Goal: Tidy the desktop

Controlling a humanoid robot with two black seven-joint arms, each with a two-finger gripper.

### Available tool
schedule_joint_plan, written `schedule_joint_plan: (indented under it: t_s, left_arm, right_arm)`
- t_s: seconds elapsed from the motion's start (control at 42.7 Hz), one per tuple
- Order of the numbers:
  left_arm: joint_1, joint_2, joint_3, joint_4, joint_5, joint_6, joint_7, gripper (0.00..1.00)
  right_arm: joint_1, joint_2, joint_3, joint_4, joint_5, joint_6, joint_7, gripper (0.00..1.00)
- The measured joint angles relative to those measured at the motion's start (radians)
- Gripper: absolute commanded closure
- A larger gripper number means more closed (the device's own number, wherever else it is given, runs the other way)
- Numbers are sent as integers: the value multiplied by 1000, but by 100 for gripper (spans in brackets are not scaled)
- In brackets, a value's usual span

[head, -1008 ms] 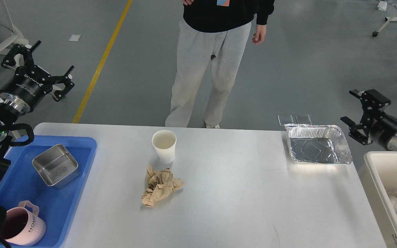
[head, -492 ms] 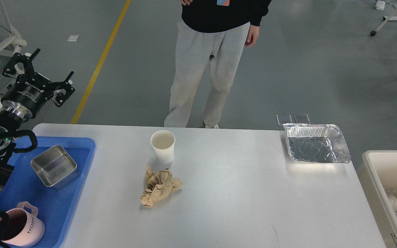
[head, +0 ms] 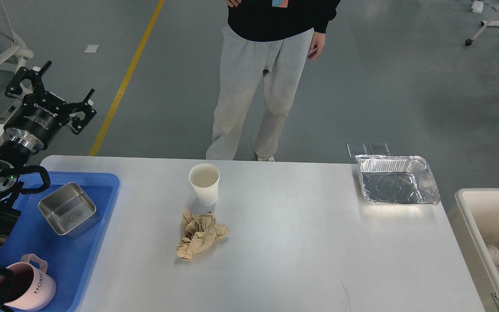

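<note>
The white-grey desktop (head: 301,242) fills the lower middle of the head view. On it stand a white paper cup (head: 205,183), a crumpled brown paper (head: 199,234) just in front of the cup, and an empty foil tray (head: 396,185) at the far right corner. My left gripper (head: 52,89) is open and empty, raised beyond the table's far left corner. My right gripper is out of view.
A blue plastic tray (head: 98,203) at the left holds a steel square dish (head: 68,209) and a pink mug (head: 26,287). A beige bin (head: 474,229) with trash stands at the right. A person (head: 258,78) stands behind the table's far edge.
My right gripper, seen beside the foil tray a second ago, has left the view. My left gripper has shifted slightly and stays open. The view has shifted a little.
</note>
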Motion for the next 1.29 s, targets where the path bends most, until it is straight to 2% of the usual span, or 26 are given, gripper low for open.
schedule_joint_plan:
  t_s: [0.141,0.258,0.422,0.516,0.68,0.867,1.008,1.125,1.289]
  left_arm:
    - [7,0,0,0,-17,-9,1,2]
    - [12,-2,0,0,-25,-17,2,2]
    - [21,-20,0,0,-33,-18,10,2]
    - [31,-30,0,0,-34,-19,15,2]
    - [39,-41,0,0,-34,-19,18,2]
    - [51,-37,0,0,-34,-19,18,2]
    - [74,-28,-8,0,-34,-19,18,2]
    - [97,-22,-23,0,-34,-19,18,2]
    - [121,-12,-30,0,-33,-19,18,2]
  right_arm:
    - [13,-88,5,74,-24,2,1,0]
    - [17,-117,6,97,-32,3,1,0]
    - [17,-102,6,92,-52,0,-2,0]
    - [14,-43,6,61,-75,-7,-8,0]
    - [-9,201,-5,-135,-147,-46,-13,0]
    - [-46,557,-27,-478,-209,-78,-13,0]
    - [-51,798,-145,-716,-217,-142,-7,0]
    - [-65,950,-268,-854,-205,-212,-5,0]
    - [-142,1083,-331,-948,-177,-276,-5,0]
